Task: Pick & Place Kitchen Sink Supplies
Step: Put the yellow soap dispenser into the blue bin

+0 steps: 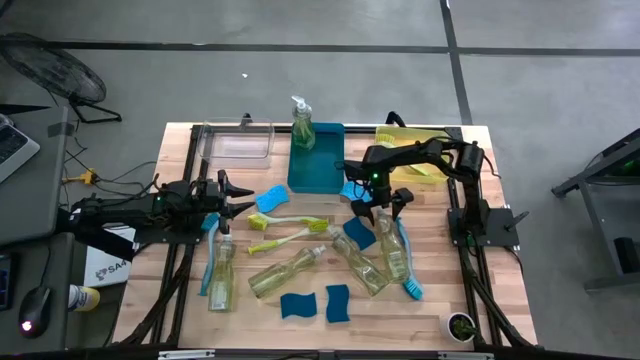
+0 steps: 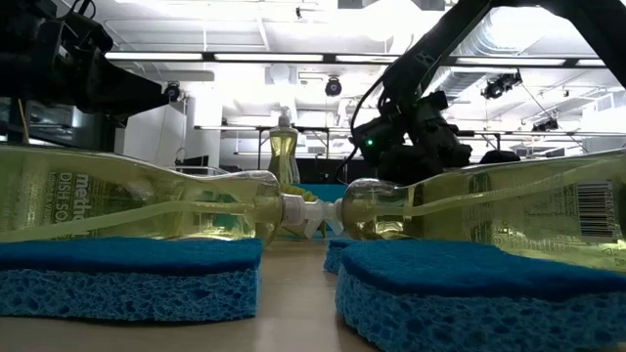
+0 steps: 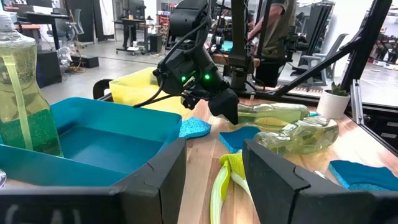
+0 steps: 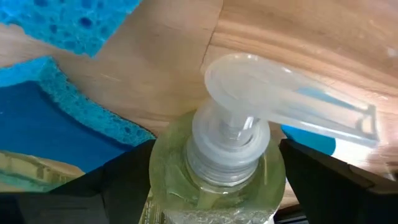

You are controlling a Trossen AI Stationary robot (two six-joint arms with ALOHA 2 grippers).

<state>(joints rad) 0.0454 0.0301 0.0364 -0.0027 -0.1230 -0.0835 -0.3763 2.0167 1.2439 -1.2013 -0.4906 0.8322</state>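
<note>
Right gripper (image 1: 378, 208): fingers (image 4: 118, 183) stood wide, one on each side of the shoulder of a lying bottle (image 4: 224, 143). The bottle was not lifted. It lay at 4 o'clock from table centre, with its pump toward the teal bin (image 1: 317, 165).

To do this step well, I judged I should close squarely on the shoulder below the collar and not on the pump. I should lift before swinging, because a sponge (image 1: 360, 232) lay just beside it at 9 o'clock and would drag.

Left gripper (image 1: 235, 197): at 9 o'clock. Fingers stood narrowly apart and held nothing; it was waiting.

Count:
- Bottles: five. Four lay flat across the near half, and one stood upright (image 1: 303, 125) in the teal bin at 12 o'clock.
- Sponges: five as best I could tell. One was half under my right arm.
- Brushes: two lime ones (image 1: 290, 230) at centre, and one blue (image 1: 410, 285) at 4 o'clock. There was possibly another blue one beside the 8 o'clock bottle, but I was unsure.
- Bins: three, being a clear bin (image 1: 237, 140), the teal one and a yellow bin (image 1: 400, 135), all along the far edge.
</note>
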